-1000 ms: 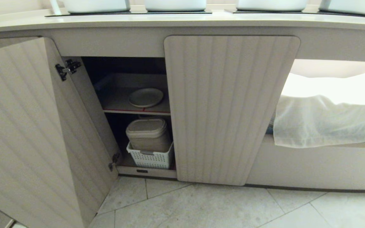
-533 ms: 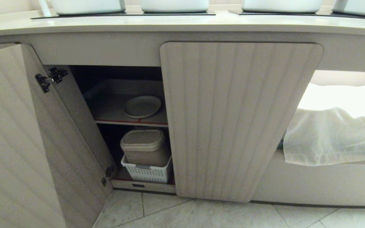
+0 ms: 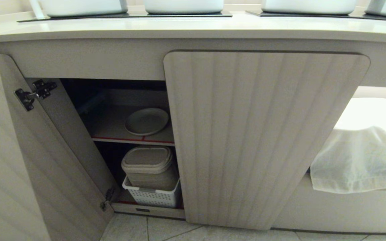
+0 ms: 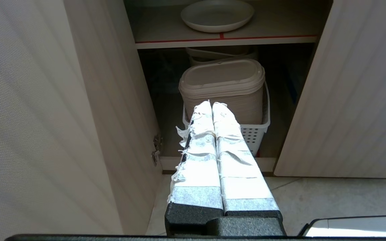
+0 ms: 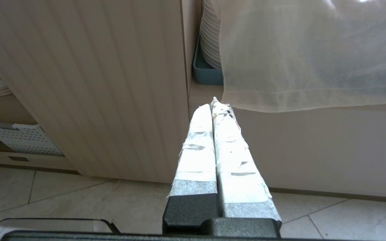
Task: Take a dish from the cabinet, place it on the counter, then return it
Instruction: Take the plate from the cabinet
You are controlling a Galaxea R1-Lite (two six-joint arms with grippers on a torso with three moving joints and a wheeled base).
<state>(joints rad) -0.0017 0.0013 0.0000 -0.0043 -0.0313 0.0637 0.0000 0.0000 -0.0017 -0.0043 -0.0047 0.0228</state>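
The cream dish (image 3: 146, 121) lies on the red-edged shelf (image 3: 132, 139) inside the cabinet, whose left door (image 3: 18, 157) stands swung open. The dish (image 4: 217, 15) also shows in the left wrist view, above and beyond my left gripper (image 4: 212, 104). That gripper is shut and empty, low in front of the open compartment, pointing at the tub in the basket. My right gripper (image 5: 212, 103) is shut and empty, facing the seam beside the closed fluted door (image 5: 89, 87). The counter (image 3: 193, 28) runs along the top. Neither arm shows in the head view.
A lidded beige tub (image 3: 149, 169) sits in a white perforated basket (image 3: 151, 196) on the cabinet floor. The middle door (image 3: 256, 134) is closed. A white cloth (image 3: 360, 160) hangs over the compartment on the right, with stacked plates (image 5: 211, 36) behind it. White containers (image 3: 183, 5) stand on the counter.
The whole head view has shifted: the cabinet has grown larger and slid down in the picture, so the camera has come closer. Nothing in the cabinet has moved.
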